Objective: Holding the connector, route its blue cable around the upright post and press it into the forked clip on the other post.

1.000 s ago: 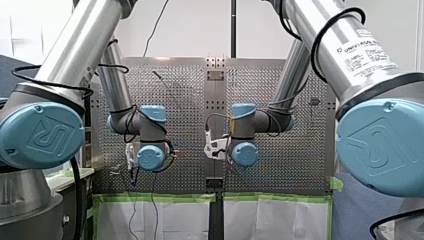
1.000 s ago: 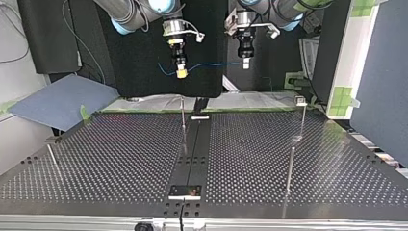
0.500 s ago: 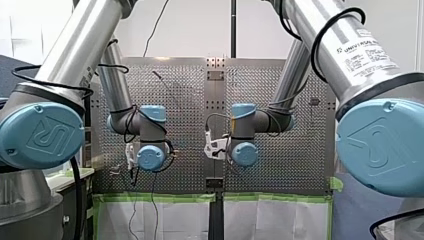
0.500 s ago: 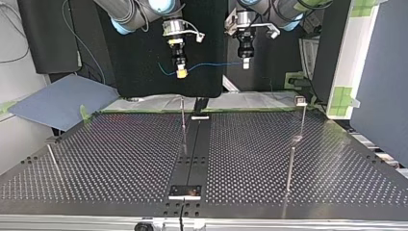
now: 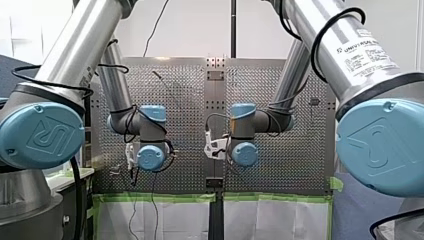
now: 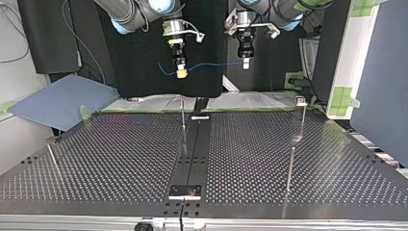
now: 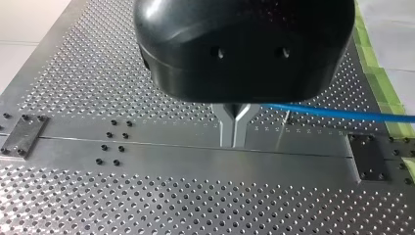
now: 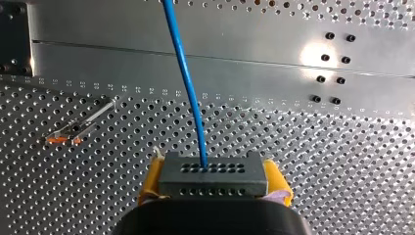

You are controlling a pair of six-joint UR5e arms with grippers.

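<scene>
– Connector (image 8: 225, 185), where is it?
– Up in the air, higher than the upright post (image 6: 183, 118), and not touching it. My right gripper (image 8: 213, 172) squeezes it tight between its 2 yellow pads (image 8: 152, 180).
– And the blue cable (image 8: 188, 83)?
– It comes out of 1 hole in the connector. Then it runs through the air, above the post, to my left gripper (image 7: 234, 142).
– Is that gripper holding anything?
– Yes. Its 2 metal fingers (image 7: 226, 131) are pressed together and pinch the cable. More cable goes off to 1 side of them.
– Where is that gripper from the post?
– Higher than the post too, and off to its right in the top view.
– Does the cable touch the post?
– No. It hangs in the air above it. The post stands straight up on the table (image 6: 120, 154), which is full of little holes.
</scene>
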